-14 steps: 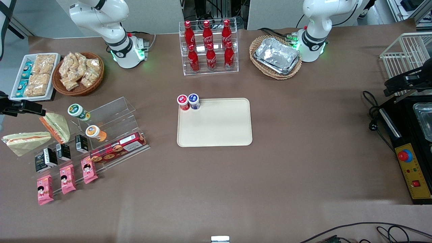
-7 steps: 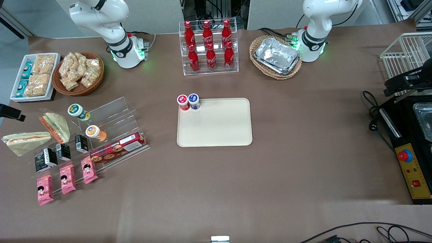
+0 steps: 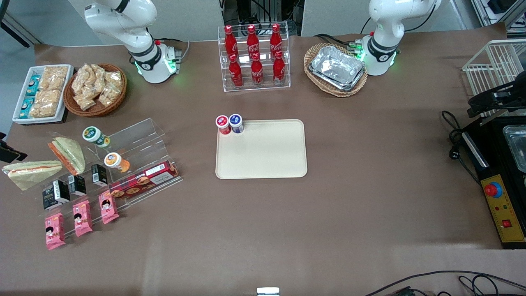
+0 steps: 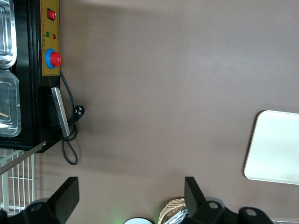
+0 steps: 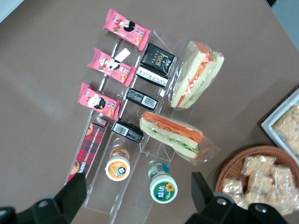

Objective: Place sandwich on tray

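Note:
The sandwich (image 3: 31, 172), a pale cream wedge with a thin orange-red stripe, lies on the table at the working arm's end. It shows in the right wrist view (image 5: 197, 74) beside the black boxes. The greener wedge (image 3: 68, 154) lies next to it, farther from the front camera. The cream-beige tray (image 3: 263, 156) sits at the table's middle. My gripper (image 5: 138, 181) hangs high above the acrylic stand, open and empty. In the front view only a dark part of it (image 3: 9, 153) shows at the picture's edge, beside the sandwich.
An acrylic stand (image 3: 135, 139) holds a green-lid jar (image 5: 163, 187), an orange-lid jar (image 5: 117, 168), black boxes, a biscuit pack and pink packets (image 3: 82, 218). Two small jars (image 3: 229, 123) stand at a tray corner. A snack basket (image 3: 96, 88) and white dish (image 3: 41, 92) lie farther back.
The dark part of my gripper at the front view's edge has moved nearer the front camera and farther out of the picture. Nothing on the table has moved.

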